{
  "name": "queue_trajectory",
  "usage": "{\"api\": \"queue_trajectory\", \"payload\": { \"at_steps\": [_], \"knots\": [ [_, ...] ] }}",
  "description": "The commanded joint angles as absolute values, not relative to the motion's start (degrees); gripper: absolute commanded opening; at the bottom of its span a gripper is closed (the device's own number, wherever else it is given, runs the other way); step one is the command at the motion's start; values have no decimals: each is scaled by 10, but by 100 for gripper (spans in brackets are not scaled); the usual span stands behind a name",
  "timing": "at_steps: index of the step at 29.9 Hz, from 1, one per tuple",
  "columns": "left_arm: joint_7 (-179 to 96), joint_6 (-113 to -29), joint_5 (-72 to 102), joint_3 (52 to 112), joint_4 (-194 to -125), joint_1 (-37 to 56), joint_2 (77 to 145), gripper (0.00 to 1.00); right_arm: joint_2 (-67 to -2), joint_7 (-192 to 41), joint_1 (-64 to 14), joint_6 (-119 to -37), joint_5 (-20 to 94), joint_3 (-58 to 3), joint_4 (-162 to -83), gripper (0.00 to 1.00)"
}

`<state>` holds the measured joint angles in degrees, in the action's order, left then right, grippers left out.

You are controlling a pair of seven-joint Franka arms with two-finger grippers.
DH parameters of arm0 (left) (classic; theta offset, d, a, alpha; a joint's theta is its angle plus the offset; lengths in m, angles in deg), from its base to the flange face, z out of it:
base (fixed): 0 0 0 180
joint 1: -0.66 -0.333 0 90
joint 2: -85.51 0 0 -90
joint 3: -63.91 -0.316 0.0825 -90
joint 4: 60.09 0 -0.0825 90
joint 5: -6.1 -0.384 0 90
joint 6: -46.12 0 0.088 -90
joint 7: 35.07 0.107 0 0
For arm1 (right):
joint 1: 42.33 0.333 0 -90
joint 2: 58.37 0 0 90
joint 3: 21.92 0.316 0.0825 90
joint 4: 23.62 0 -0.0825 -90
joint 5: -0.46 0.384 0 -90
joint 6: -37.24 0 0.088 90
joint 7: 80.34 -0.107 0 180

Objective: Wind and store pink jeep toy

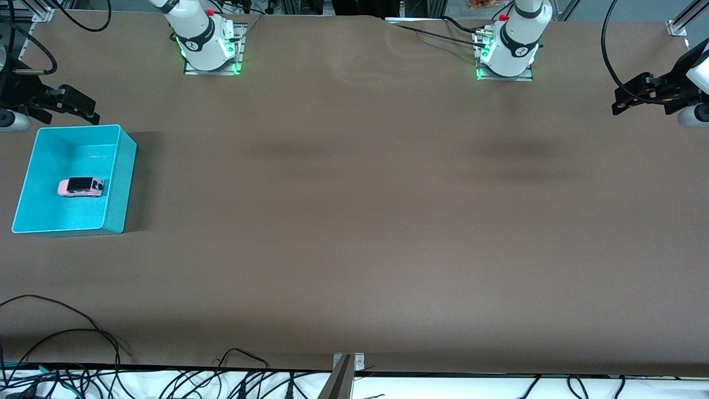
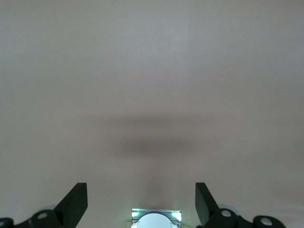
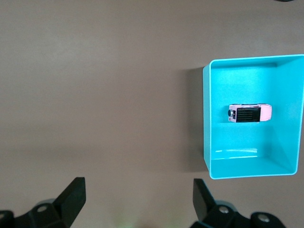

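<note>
Both pincers gape over bare table edges; pink jeep toy [image 1: 81,187] binned.

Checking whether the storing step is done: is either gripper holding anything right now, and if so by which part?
Nothing is held. The left gripper and right gripper are open and empty; the pink jeep toy lies in the teal bin.

No text, label, brand or number is legible on anything here.

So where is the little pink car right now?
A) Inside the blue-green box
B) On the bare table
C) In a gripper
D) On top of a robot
A: the pink jeep toy sits on the floor of the teal bin, with neither gripper touching it.
</note>
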<state>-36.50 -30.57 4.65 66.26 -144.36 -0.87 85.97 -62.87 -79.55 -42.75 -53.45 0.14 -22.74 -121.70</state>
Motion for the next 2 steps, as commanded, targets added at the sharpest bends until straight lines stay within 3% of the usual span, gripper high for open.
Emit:
{"api": "queue_trajectory", "payload": {
  "at_steps": [1,2],
  "knots": [
    [-364,-304,50,664,-1453,-13,851,100,-631,-781,-433,-521,6,-227,-1208,100],
    [-364,-303,50,664,-1453,-13,852,100,-631,-782,-433,-521,5,-227,-1208,100]
  ]
}}
